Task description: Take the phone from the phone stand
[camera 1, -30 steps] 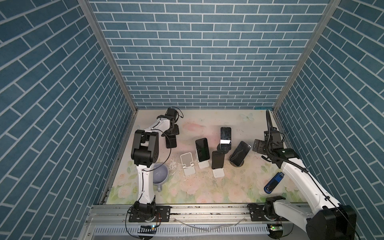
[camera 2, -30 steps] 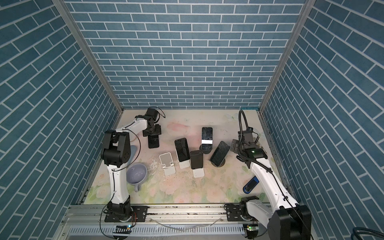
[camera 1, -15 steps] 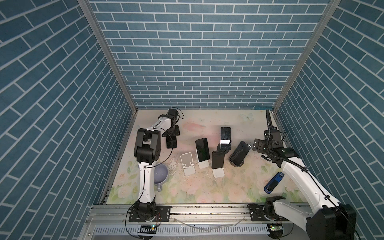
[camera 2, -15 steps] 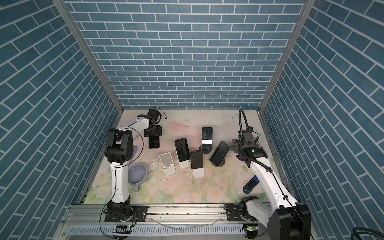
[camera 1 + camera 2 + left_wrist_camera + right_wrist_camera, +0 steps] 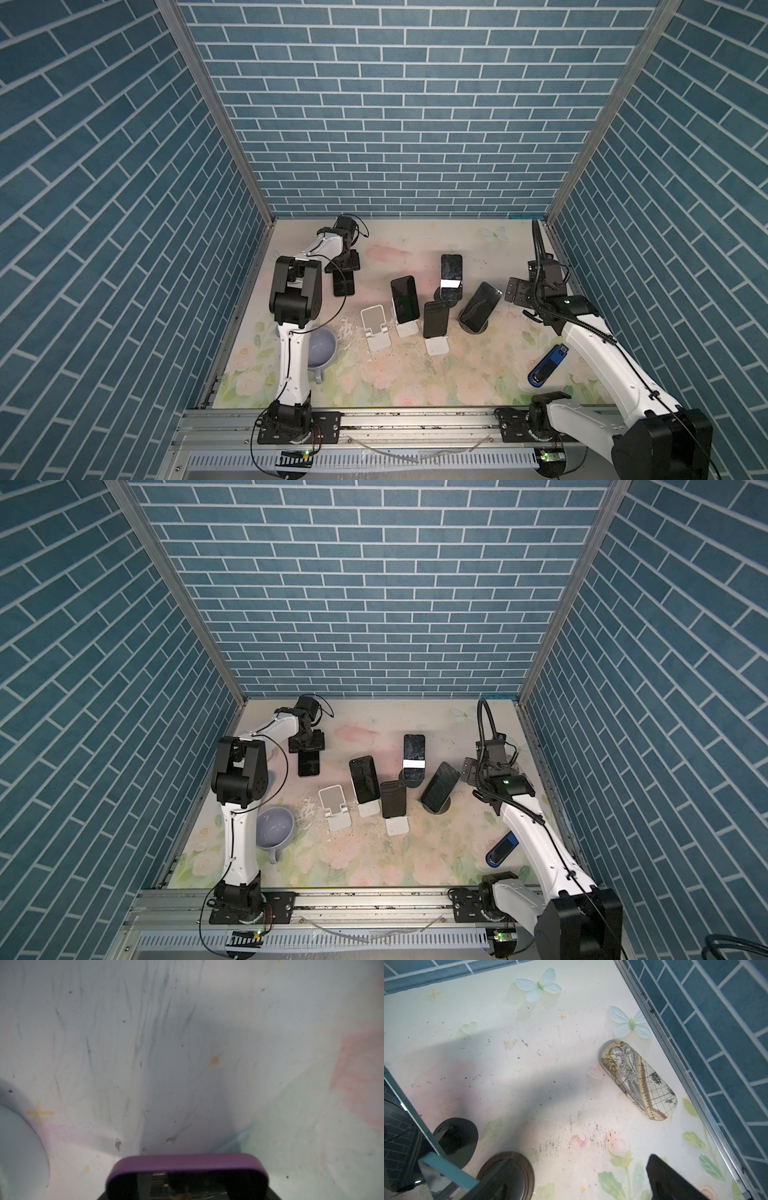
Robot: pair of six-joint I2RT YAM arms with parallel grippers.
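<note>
Obs: left pincer [image 5: 343, 274] part-open, clamped across purple-cased phone [image 5: 344, 287], beyond and left of the empty white stand [image 5: 376, 328]; tabletop [image 5: 415, 249] contact unclear. Also: right pincer [image 5: 515, 290] spread wide, empty, well right of that stand.

We stand inside blue brick-patterned walls [image 5: 399, 124] on three sides, joined by metal corner posts [image 5: 218, 116]. Our desk [image 5: 415, 241] wears a pale floral cover, scuffed and evenly lit.

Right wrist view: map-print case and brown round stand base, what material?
Map-print case: probably a hard shell under a printed matte covering, judging by its smooth rounded form. Brown round stand base: wood or wood-look laminate, grain lines on rim.
</note>
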